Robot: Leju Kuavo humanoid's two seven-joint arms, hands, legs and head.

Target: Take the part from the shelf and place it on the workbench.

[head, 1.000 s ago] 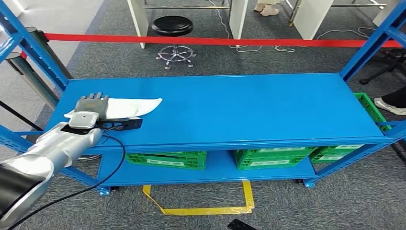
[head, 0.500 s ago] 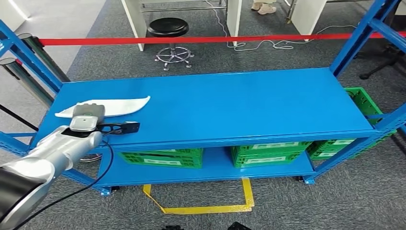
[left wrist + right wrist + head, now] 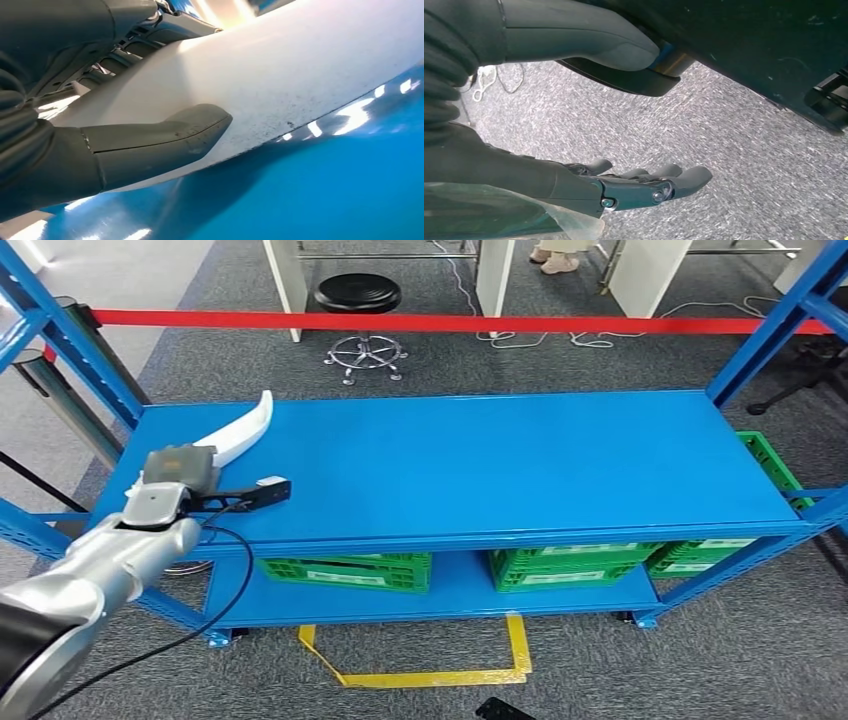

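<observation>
1. Looking down at blue shelf (image 3: 480,465) on grey carpet, red barrier tape (image 3: 450,324) running behind, black stool (image 3: 358,295) beyond it.
2. Gripping white part (image 3: 243,427) with left hand (image 3: 178,465) near the shelf's left end; in the left wrist view, thumb (image 3: 155,142) pressing on one face, fingers (image 3: 125,47) wrapping the other.
3. Tilting part up off the shelf top, free tip pointing toward the back edge; held end hiding under the hand, so not telling whether it is fully clear of the surface.
4. Hanging right hand (image 3: 634,187) over carpet, fingers loosely extended, holding nothing.
5. Judging progress: grasp done, lift starting. Remaining: carrying to the workbench and setting down.
</observation>
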